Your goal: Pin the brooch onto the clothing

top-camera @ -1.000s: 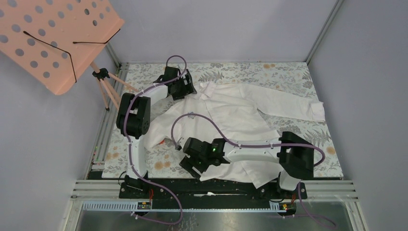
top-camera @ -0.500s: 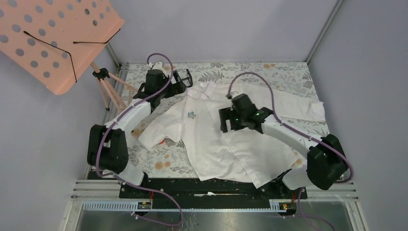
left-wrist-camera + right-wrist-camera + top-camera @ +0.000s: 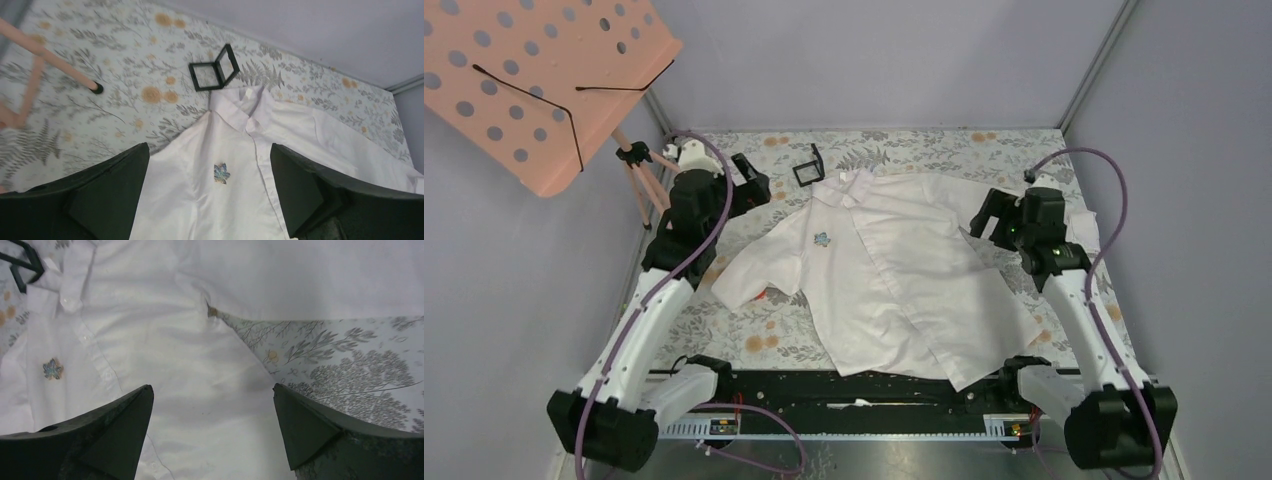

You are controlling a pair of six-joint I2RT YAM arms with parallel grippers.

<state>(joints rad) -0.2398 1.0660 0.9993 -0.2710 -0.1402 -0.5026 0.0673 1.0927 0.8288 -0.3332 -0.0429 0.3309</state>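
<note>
**Overhead and wrist views.** The clothing (image 3: pixel 894 290) — a white collared shirt — lies spread front-up on the floral tablecloth (image 3: pixel 944 150), with its collar toward the far edge. The brooch (image 3: pixel 821 240) sits on the chest panel, on the left-arm side of the buttoned placket and below the collar, touching the fabric. The left gripper (image 3: pixel 209 147) hovers at the table's far left, well apart from the brooch, its jaws spread wide and released. The right gripper (image 3: pixel 212 387) hovers near the sleeve on the right side, likewise released, with its jaws spread. A small black square case (image 3: pixel 809 166) stands hinged apart just beside the collar. A pink perforated stand (image 3: pixel 534 80) occupies the far-left corner.
</note>
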